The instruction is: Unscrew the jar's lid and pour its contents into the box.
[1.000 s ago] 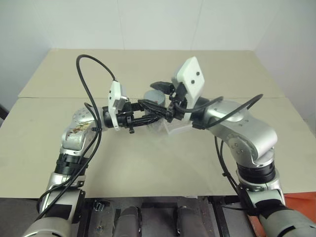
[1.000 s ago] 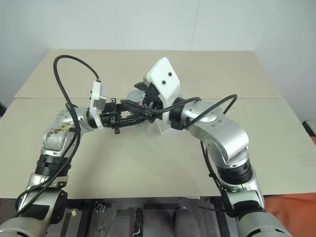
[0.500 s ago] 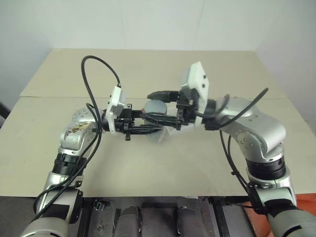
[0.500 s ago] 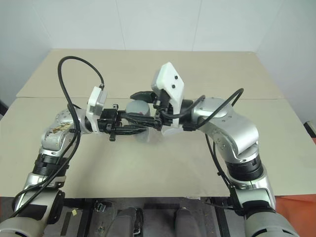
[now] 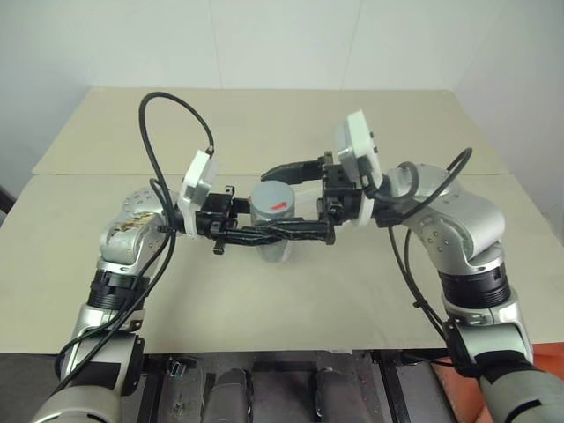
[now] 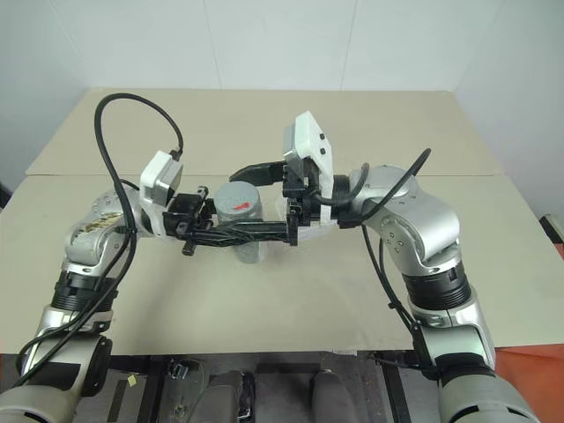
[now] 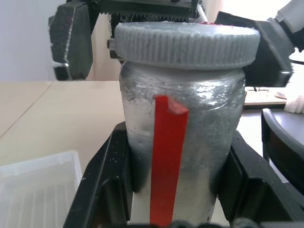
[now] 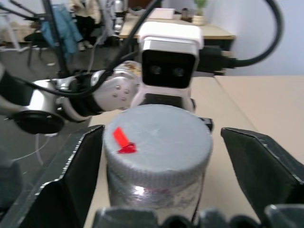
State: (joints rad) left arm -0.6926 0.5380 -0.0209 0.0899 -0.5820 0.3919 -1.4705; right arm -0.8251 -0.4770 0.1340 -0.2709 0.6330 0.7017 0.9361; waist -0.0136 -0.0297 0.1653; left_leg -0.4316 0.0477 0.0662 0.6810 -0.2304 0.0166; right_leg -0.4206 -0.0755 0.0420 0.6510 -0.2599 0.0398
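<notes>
Beige surface in a pale-walled room.
The surface is made of 2 flat panels meeting at a seam, backed by plain white walls. The right wrist view shows another desk and hanging clothes beyond.

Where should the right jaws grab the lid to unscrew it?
On the lid's ribbed side wall, one finger on each opposite side, coming level from the robot's right. The jar stands upright, clamped by the left gripper, leaving the cap's rim exposed between the open right gripper jaws.
</notes>
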